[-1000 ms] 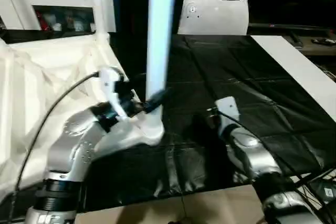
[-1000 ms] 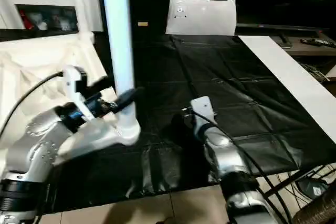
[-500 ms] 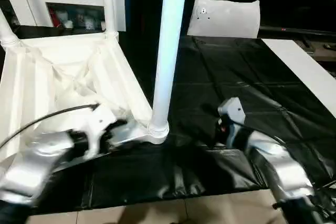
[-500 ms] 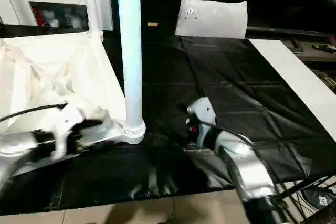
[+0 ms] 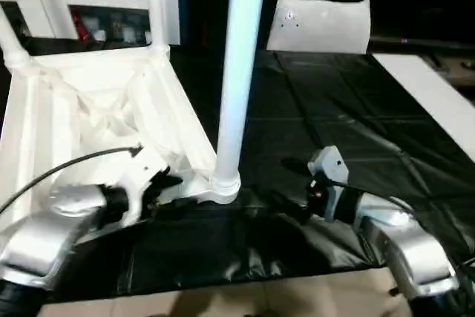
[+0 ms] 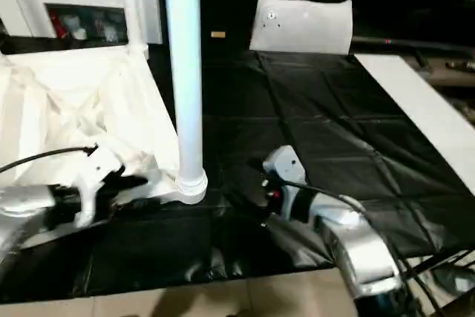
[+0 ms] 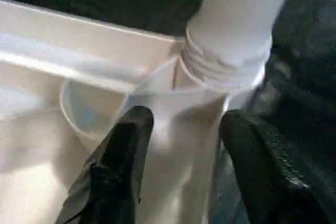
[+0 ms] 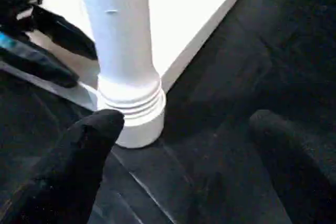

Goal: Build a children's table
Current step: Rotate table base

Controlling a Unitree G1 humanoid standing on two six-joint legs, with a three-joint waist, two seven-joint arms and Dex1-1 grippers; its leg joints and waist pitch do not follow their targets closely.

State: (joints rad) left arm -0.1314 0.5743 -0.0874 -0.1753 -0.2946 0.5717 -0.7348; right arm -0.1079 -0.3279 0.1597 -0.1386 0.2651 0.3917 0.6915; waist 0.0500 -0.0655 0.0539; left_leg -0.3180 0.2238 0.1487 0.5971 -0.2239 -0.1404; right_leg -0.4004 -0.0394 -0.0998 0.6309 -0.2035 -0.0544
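Straddling the tabletop [image 5: 96, 102] corner by the leg [image 5: 236, 72], our left end effector [image 7: 181, 145] looks unclenched; right end effector [image 8: 184, 145], at three o'clock, gapes.

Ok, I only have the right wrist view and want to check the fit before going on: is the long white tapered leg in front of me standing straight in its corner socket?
Observer: Yes. From the head camera, the long white tapered leg rises upright from the near corner socket of the white ribbed plastic tabletop.
Operator: Any other legs fitted?
Observer: At least one: a second white leg stands in a far corner socket.
Operator: Where exactly is the left gripper?
Observer: The left gripper sits at that near corner, right by the leg's ribbed base.
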